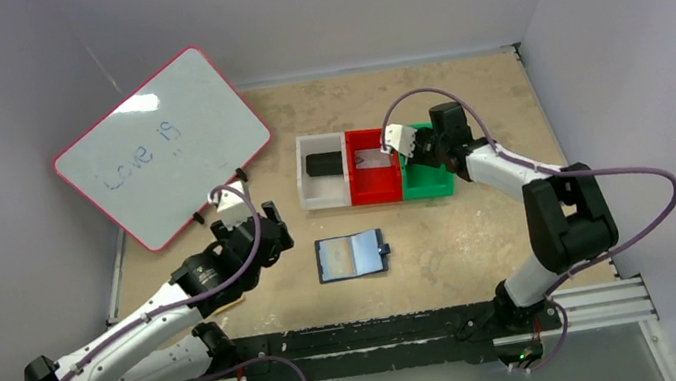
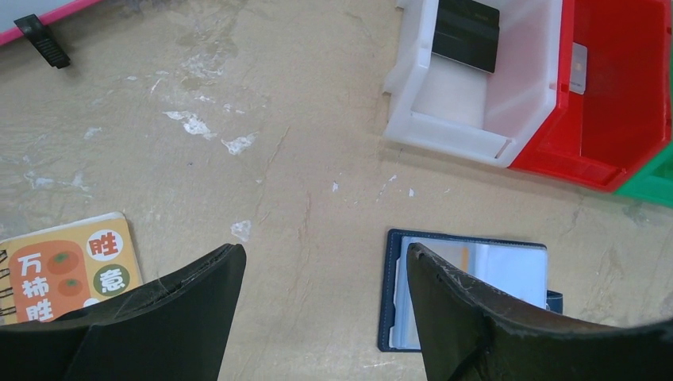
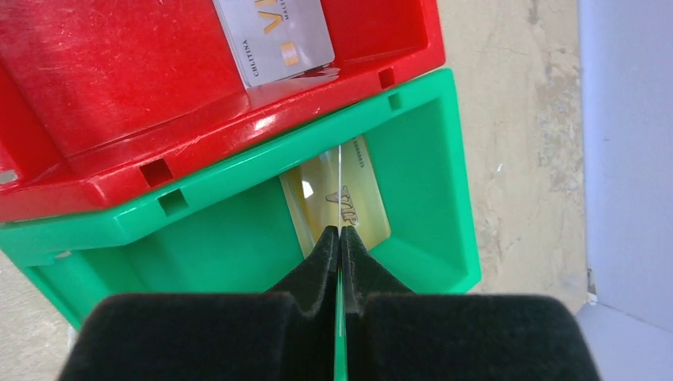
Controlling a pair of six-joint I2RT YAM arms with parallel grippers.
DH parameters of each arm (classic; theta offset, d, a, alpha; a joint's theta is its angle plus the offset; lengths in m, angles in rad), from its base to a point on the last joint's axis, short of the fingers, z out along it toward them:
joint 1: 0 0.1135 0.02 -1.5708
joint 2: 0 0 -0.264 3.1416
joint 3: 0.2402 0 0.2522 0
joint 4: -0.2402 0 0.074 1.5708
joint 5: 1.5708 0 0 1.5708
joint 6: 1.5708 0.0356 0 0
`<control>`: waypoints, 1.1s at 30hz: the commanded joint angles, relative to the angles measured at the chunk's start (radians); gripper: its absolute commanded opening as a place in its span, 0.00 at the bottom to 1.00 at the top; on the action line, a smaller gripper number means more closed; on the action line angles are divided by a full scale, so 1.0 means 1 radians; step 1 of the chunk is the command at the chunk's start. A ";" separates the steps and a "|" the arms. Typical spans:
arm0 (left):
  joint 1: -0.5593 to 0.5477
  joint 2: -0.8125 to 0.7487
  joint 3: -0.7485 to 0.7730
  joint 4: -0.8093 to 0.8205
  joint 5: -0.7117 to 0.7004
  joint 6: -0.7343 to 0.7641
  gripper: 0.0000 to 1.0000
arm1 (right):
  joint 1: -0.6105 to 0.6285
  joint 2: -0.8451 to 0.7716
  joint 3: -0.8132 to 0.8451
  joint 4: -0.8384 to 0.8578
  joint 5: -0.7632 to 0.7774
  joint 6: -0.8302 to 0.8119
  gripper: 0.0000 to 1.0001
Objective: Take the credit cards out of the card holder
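Sitting side by side on the worktop [image 1: 481,230], the white bin [image 1: 325,197] holds a black card [image 2: 467,28], the red bin [image 1: 377,195] a silver card [image 3: 274,36], the green bin [image 1: 427,187] a gold card [image 3: 361,198]. The wallet [image 1: 352,256] lies open in bare space. The left end effector [image 2: 325,258] is spread wide; the right end effector [image 3: 340,232] is clenched.

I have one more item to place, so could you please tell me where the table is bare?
Bare tabletop lies right of the card holder and behind the red bin. Crowded on the left: whiteboard, left arm, orange notepad.
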 commanded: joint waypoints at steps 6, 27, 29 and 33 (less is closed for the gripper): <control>0.005 -0.045 0.037 -0.047 -0.027 0.016 0.75 | -0.033 0.098 0.071 0.099 -0.065 -0.059 0.00; 0.005 -0.035 0.027 -0.043 -0.017 -0.003 0.74 | -0.045 0.178 0.158 -0.088 -0.078 -0.087 0.17; 0.005 -0.037 0.027 -0.046 -0.017 -0.003 0.74 | -0.048 0.174 0.161 -0.085 -0.072 -0.078 0.17; 0.005 -0.041 0.028 -0.051 -0.020 -0.002 0.74 | -0.062 0.177 0.173 -0.102 -0.069 -0.069 0.20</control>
